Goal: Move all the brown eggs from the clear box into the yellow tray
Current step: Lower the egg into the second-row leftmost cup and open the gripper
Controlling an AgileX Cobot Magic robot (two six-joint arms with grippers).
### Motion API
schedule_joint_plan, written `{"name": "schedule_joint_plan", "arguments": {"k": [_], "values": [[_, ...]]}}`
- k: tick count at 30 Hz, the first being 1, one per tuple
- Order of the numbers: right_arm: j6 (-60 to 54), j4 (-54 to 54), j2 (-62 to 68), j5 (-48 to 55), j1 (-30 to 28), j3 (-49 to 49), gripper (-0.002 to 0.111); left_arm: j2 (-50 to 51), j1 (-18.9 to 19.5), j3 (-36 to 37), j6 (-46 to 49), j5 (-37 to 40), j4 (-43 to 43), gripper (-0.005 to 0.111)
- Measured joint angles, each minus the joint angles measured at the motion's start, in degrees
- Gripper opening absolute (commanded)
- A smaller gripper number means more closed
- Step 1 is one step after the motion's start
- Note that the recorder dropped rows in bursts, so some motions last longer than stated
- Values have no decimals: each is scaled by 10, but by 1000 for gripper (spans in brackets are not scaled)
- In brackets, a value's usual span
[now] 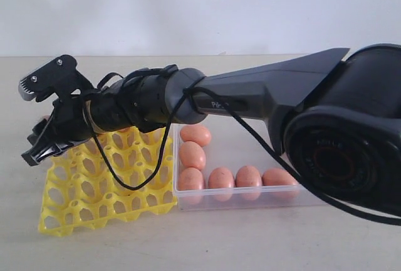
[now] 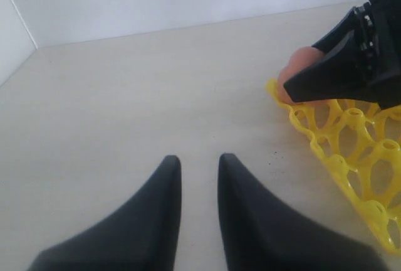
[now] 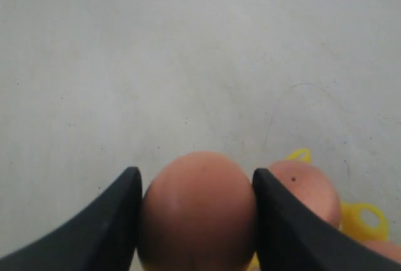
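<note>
RIGHT ARM CARRIES EGG TO TRAY. Closest to the lens, the bulky black shoulder of the right arm (image 1: 250,98) fills one side of the scene as the arm reaches across a pale desk (image 1: 219,239). Past a bare strip of desk sit a yellow tray (image 1: 94,196) and, just beside it, a clear box (image 1: 250,203). The tray lies under the right fingers (image 1: 44,78). The box lies back along the arm from them, toward the shoulder.

Six brown eggs show in the box: four in a row (image 1: 248,177) against its near wall and two more (image 1: 195,134) behind the row's tray-side end, close under the arm.

Farther off, over the tray's far outer corner, the right fingers grip a single egg (image 3: 199,211), one finger pressed to each side of the shell. Yellow plastic shows directly beneath it; whether the shell touches a cup cannot be told. Just beside it, past one finger, a second egg (image 3: 307,189) sits among the tray's yellow posts (image 3: 363,217).

The left fingers (image 2: 150,221) hang over bare desk away from that same tray corner, slightly parted and holding nothing. The right fingers and their egg are off to one side of them. A white wall (image 1: 188,7) closes the scene behind.
</note>
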Motion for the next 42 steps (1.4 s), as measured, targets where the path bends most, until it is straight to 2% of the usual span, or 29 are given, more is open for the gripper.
{"name": "schedule_joint_plan", "arguments": {"k": [22,24,30,33,38,42], "values": [[25,-25,26,13,1,0,1,0,0,0,0,0,0,22],[25,-25,26,18,2,0,7,0,0,0,0,0,0,22],[25,-25,26,24,2,0,43,0,0,0,0,0,0,22],[25,-25,26,25,2,0,53,0,0,0,0,0,0,22],[38,-26,26,25,2,0,62,0,0,0,0,0,0,22],[43,-26,25,25,3,0,62,0,0,0,0,0,0,22]]}}
